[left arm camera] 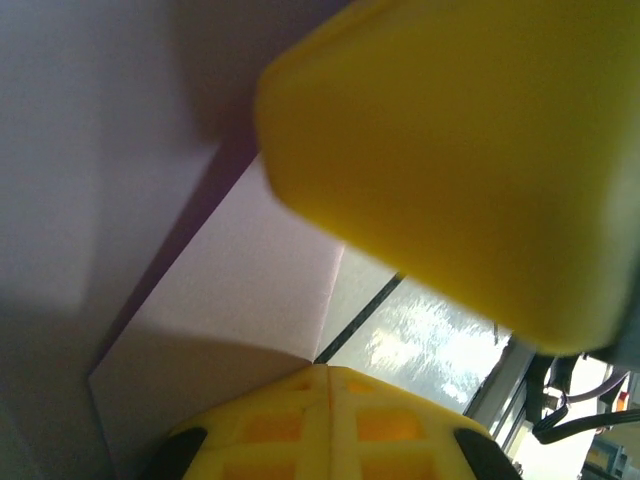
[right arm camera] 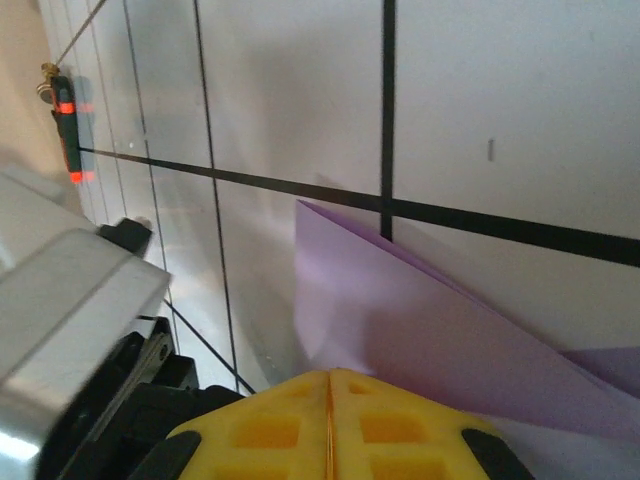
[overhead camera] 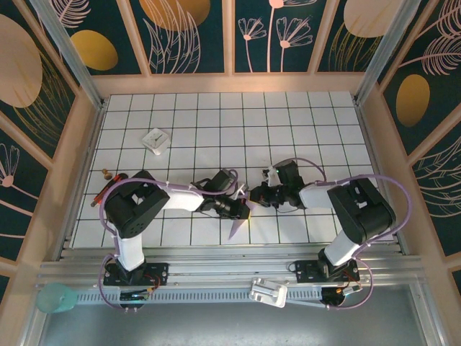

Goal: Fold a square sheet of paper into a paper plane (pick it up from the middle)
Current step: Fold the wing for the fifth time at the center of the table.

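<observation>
Toward 6 o'clock from the two meeting hands, the folded point of the square sheet of paper (overhead camera: 236, 228) is jutting over the desk (overhead camera: 302, 115). The left hand (overhead camera: 243, 210) is pinching its crease. The right hand (overhead camera: 257, 196), at its 1 o'clock, is closed too, but whether on paper I cannot tell. My judgement is that the crease wants slow pressing, with the edges kept matched.

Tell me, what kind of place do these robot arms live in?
Probably a robot practice booth. The left arm and right arm are bolted to a metal rail at the edge of a white gridded table, and painted panels of leaves and flowers wall it in.
</observation>
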Motion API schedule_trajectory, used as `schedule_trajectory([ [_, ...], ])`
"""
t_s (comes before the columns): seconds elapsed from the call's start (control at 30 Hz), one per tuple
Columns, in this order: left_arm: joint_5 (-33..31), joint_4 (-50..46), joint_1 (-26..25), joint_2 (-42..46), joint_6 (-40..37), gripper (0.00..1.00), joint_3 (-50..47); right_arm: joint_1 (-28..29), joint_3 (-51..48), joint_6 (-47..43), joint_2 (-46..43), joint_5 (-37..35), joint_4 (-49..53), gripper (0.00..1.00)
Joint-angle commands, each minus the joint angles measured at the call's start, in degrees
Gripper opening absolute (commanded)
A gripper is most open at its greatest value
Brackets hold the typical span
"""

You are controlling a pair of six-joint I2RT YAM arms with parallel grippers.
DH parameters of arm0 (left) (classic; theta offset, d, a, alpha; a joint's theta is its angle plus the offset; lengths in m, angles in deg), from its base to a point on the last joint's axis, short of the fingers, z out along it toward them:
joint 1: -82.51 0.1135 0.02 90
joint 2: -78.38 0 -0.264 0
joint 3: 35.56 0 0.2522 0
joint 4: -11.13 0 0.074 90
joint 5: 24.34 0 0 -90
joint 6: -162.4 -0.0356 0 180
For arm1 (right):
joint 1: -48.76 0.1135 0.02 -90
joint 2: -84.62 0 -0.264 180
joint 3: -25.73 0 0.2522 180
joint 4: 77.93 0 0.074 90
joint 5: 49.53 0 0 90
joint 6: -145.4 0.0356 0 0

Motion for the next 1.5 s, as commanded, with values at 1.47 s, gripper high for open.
schedule_trajectory([
  [1.47, 2.6, -10.1, -2.4, 7.3, -6.0, 0.0, -11.6, -2.5, 0.8, -3.4, 9.0, -9.1, 9.0, 0.0],
])
